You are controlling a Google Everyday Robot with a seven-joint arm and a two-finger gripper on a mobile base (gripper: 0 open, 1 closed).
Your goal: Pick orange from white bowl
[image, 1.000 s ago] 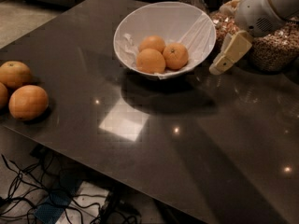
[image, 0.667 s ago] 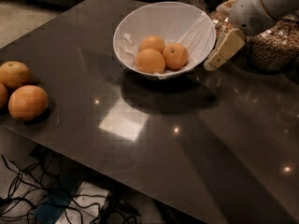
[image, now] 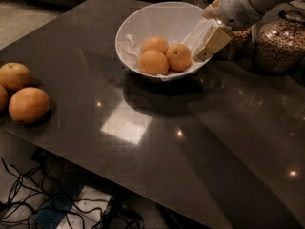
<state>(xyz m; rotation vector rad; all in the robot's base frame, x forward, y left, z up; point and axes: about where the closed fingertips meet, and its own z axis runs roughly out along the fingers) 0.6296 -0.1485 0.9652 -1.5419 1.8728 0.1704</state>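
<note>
While we watch from above the dark table (image: 200,156), the white bowl (image: 162,19) sits in the upper middle of the frame, lined with crumpled white paper. Inside it we count three small fruits bunched together. The orange (image: 179,57) we care about, the one with the dark stem dot, lies at the right of the cluster, touching the front orange (image: 153,62) on its left, with the back orange (image: 155,44) just behind them.

The gripper (image: 213,43) hangs at the bowl's right rim, coming in from the upper right corner, its pale tip pointing down toward the orange and just beside it, not touching. It is open.

Crowding that side, a glass jar (image: 279,42) of grain stands at the far right, and a second jar (image: 237,41) sits right behind the gripper. Over at the left edge, well apart from the bowl, we see bigger, paler oranges (image: 28,105) resting on the tabletop. Down at the lower left, cables (image: 24,202) tangle on the floor beneath the table edge.
</note>
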